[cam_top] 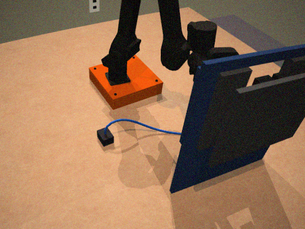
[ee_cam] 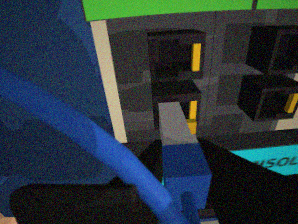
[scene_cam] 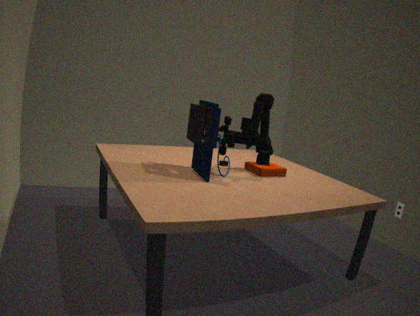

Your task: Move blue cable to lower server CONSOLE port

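My gripper [ee_cam: 178,145] is shut on the blue plug [ee_cam: 188,172] of the blue cable [cam_top: 153,128] [ee_cam: 112,145]. In the wrist view the plug's grey front part [ee_cam: 176,122] overlaps the lower port [ee_cam: 175,91] of the left column on a dark server face [ee_cam: 131,75]. Whether its tip is inside cannot be told. A cyan label strip [ee_cam: 245,157] with partly hidden lettering, "NSOL", lies at the right. In the top view the panel hides the fingers and plug; in the exterior view they are too small to make out.
The upright blue panel [cam_top: 189,166] [scene_cam: 203,164] carries the dark server boxes [cam_top: 249,124] [scene_cam: 195,121]. The cable runs to a black block [cam_top: 105,137] [scene_cam: 223,163] on the table. The orange arm base [cam_top: 141,75] [scene_cam: 266,171] stands behind the block in the top view. More ports [ee_cam: 267,100] are at the right.
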Robot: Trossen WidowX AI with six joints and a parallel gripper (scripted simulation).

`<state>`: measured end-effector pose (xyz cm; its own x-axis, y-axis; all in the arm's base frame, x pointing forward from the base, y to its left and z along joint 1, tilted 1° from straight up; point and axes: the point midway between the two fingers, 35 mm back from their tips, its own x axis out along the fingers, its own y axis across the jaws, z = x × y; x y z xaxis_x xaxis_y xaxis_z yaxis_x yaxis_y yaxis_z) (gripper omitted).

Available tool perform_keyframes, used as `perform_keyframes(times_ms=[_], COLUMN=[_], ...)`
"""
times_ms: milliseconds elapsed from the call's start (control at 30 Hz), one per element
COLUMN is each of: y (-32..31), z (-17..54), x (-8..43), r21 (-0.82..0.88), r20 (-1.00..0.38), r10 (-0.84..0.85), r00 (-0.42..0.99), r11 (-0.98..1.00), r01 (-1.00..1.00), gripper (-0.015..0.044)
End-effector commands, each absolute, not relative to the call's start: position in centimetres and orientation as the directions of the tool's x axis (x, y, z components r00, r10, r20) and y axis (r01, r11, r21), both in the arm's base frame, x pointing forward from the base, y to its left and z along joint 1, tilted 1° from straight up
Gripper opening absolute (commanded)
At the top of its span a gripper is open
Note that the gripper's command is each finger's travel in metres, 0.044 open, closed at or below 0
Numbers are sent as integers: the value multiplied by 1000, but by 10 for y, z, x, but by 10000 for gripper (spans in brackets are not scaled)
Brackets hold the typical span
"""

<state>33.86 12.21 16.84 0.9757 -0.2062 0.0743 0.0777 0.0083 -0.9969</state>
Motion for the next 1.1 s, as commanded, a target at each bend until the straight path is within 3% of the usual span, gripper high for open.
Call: perform_keyframes(times_ms=[0, 1067], y=[123, 123], z=[167, 168], x=[339, 344], r21=[-997, -997], r20=[73, 77], r10=[-201, -200], r00=[977, 977], r11=[4, 4], r01=[76, 80], gripper=[0, 0])
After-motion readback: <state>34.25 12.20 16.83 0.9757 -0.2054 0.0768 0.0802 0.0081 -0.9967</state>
